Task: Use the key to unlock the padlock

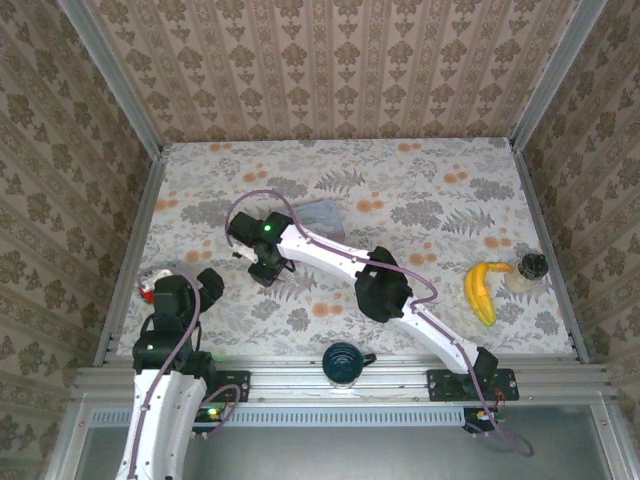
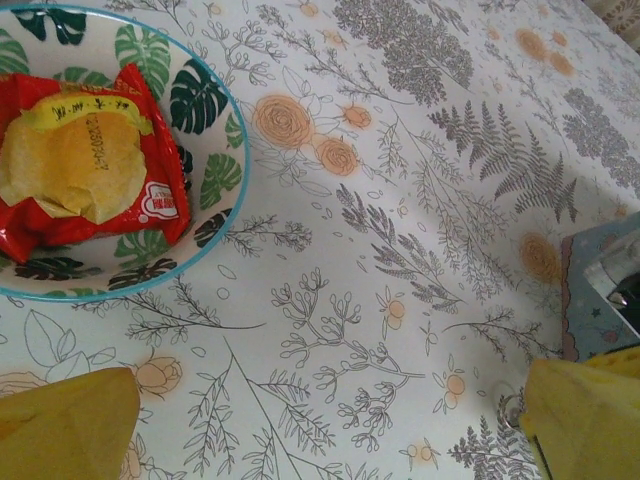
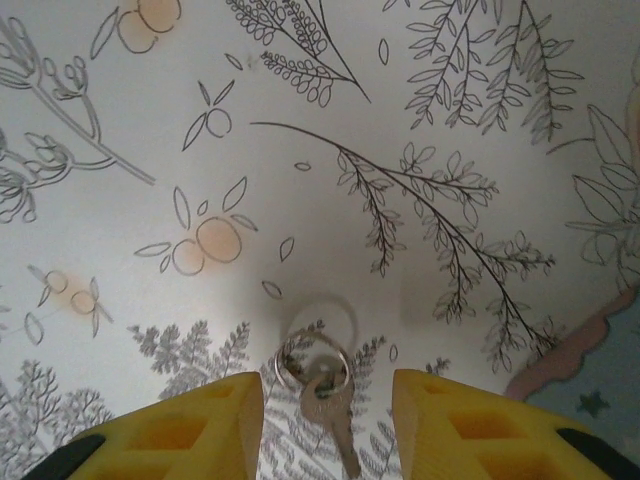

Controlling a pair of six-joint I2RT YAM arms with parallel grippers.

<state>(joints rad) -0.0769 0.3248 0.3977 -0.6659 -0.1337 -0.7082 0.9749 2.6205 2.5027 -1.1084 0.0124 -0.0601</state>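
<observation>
Two right fingers (image 3: 190, 432) straddle key (image 3: 325, 402) lying flat, gap each side.

You will find the key (image 3: 334, 420) lying flat on the table (image 3: 300, 150), its ring (image 3: 312, 362) at the end away from the wrist, between the spread fingers of the right gripper (image 3: 328, 390) and touching neither. From above, the tin (image 1: 322, 212) sits just behind that gripper near the table's middle. The banana (image 1: 482, 290) lies well off to the right with a small jar (image 1: 528, 270) just beside it, and a mug (image 1: 343, 362) rests at the near edge. In the left wrist view, a bowl (image 2: 225, 235) holding a packet (image 2: 90, 160) lies to the left.
</observation>
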